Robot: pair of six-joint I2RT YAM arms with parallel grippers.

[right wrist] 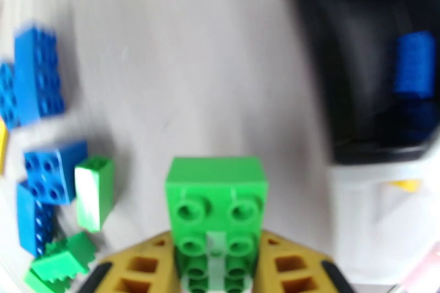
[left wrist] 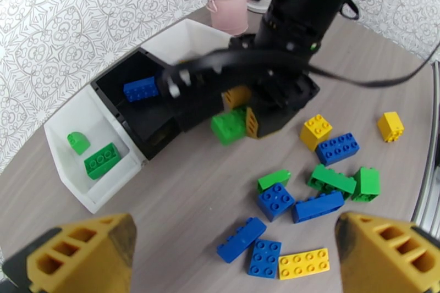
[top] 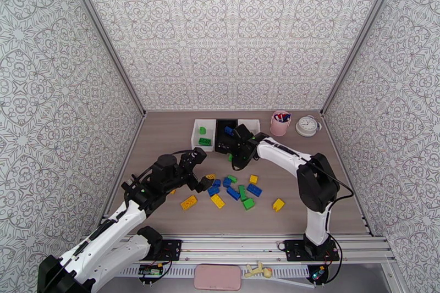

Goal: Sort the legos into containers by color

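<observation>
My right gripper [top: 236, 159] is shut on a green lego [right wrist: 216, 206], held just above the table beside the front of the black container [left wrist: 110, 90]. That black container holds a blue lego [left wrist: 140, 89]. The white container [left wrist: 60, 145] left of it holds two green legos [left wrist: 100, 160]. The other white container [top: 250, 123] stands on the right of the black one, with a yellow bit [right wrist: 404, 184] inside. My left gripper [top: 202, 169] hangs open above the left edge of the loose pile of blue, green and yellow legos [top: 236, 189], nothing between its fingers [left wrist: 82, 250].
A pink cup of pens [top: 280, 122] and a round white clock [top: 308, 125] stand at the back right, beside the containers. Patterned walls close in the table on three sides. Single yellow legos lie at the pile's left [top: 188, 202] and right [top: 279, 204].
</observation>
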